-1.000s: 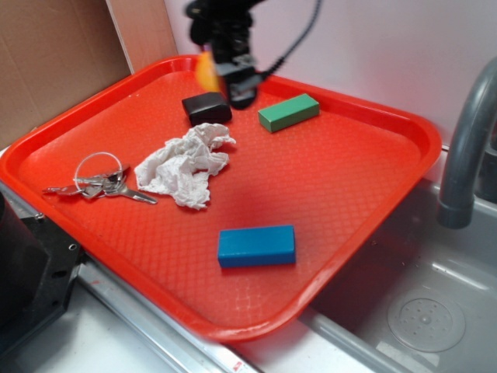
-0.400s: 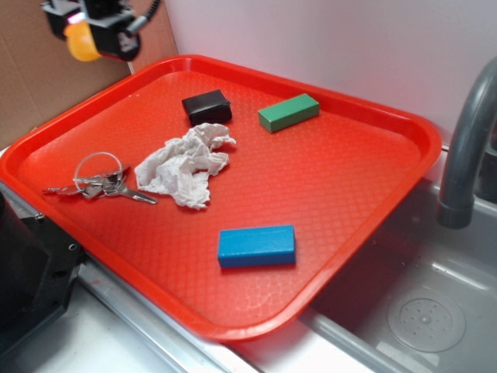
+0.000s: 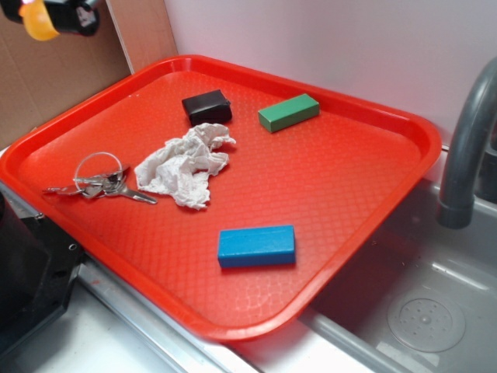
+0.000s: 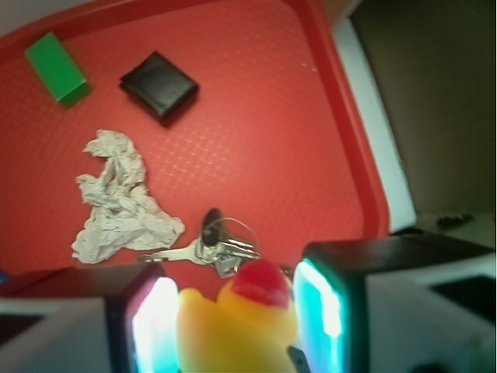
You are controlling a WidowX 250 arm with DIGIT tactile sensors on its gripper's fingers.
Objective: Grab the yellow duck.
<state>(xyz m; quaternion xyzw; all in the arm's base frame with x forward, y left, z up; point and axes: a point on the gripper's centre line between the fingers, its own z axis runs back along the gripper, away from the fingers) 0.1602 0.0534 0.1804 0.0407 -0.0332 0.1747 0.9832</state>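
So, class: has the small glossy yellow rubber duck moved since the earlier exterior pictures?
Yes. The small glossy yellow rubber duck, held in the gripper, went up and left from above the black block, past the red tray's far-left rim.

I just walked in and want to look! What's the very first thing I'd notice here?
Probably the big red tray filling the middle, with a blue block near its front and a green block at the back. Then the yellow duck, squeezed in the gripper high above the tray's far left corner. A crumpled tissue and keys lie on the tray's left side.
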